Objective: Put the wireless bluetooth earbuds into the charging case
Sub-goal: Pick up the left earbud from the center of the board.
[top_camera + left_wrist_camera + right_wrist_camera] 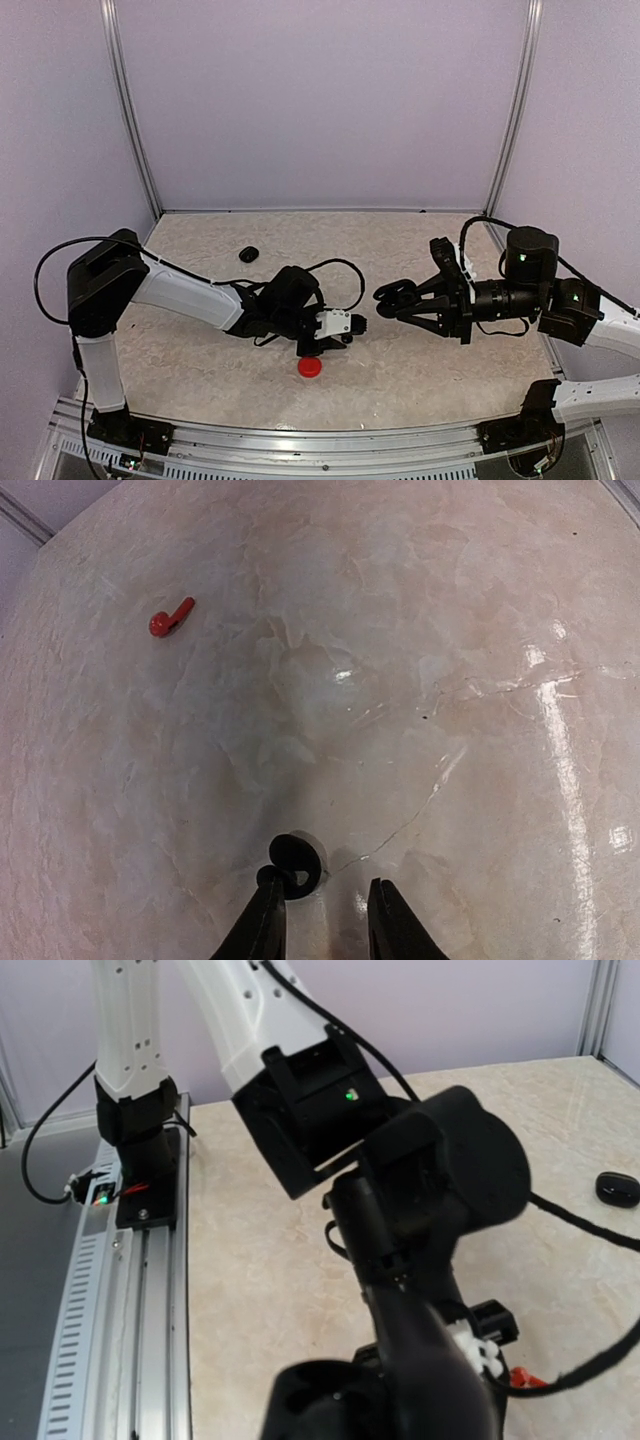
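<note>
Your left pincer (325, 883) hangs slightly open, black earbud (297, 863) right at one fingertip, red earbud (171, 618) well apart. Right pincer (384, 302): you can't tell its grip.

Bright even light, glare streaks on table (562, 715), blurred close foreground.

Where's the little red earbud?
In the left wrist view the red earbud lies on the table at upper left, far from the black earbud by the left gripper.
</note>
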Motion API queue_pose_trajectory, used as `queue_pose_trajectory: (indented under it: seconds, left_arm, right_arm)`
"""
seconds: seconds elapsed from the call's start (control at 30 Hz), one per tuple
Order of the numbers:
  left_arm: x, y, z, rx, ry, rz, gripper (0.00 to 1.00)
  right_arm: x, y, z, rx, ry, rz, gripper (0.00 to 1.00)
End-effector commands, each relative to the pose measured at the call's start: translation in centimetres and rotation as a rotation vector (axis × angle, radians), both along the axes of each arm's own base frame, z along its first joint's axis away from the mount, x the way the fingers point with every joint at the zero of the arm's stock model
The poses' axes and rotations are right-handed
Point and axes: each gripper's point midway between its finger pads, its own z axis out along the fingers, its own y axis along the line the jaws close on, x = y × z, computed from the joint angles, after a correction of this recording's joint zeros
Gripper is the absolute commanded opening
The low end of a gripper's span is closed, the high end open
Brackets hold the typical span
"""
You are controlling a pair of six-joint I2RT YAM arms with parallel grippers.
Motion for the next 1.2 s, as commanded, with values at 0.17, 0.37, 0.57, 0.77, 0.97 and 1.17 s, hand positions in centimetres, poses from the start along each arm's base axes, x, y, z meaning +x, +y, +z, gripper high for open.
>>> queue_pose_trajectory:
  seconds: [0.17,0.37,0.57,0.77,0.97,1.17]
  left_arm:
    - [0.4,-0.3,-1.4,0.048,0.045,-0.084,0.26]
    - [0.6,-0.5,-2.3,0.077,0.062,-0.091,0.23]
    - [1.4,-0.8,-2.6,0.081,0.063,-0.082,0.22]
    - [2.0,-0.5,-3.4,0.109,0.086,-0.068,0.23]
    - [2.6,-0.8,-3.3,0.107,0.075,-0.066,0.27]
    - [2.9,-1.0,-3.4,0.121,0.075,-0.073,0.29]
  right_arm:
    - [0.1,-0.4,0.2,0.006,-0.006,-0.016,0.00]
    - [0.2,-0.5,0.1,0.003,-0.008,-0.019,0.00]
    - [0.2,-0.5,0.2,0.005,-0.011,-0.022,0.00]
    - [0.2,-0.6,0.2,0.004,-0.013,-0.025,0.00]
    - [0.3,-0.5,0.1,0.001,-0.011,-0.027,0.00]
    - [0.3,-0.5,0.1,0.001,-0.012,-0.028,0.00]
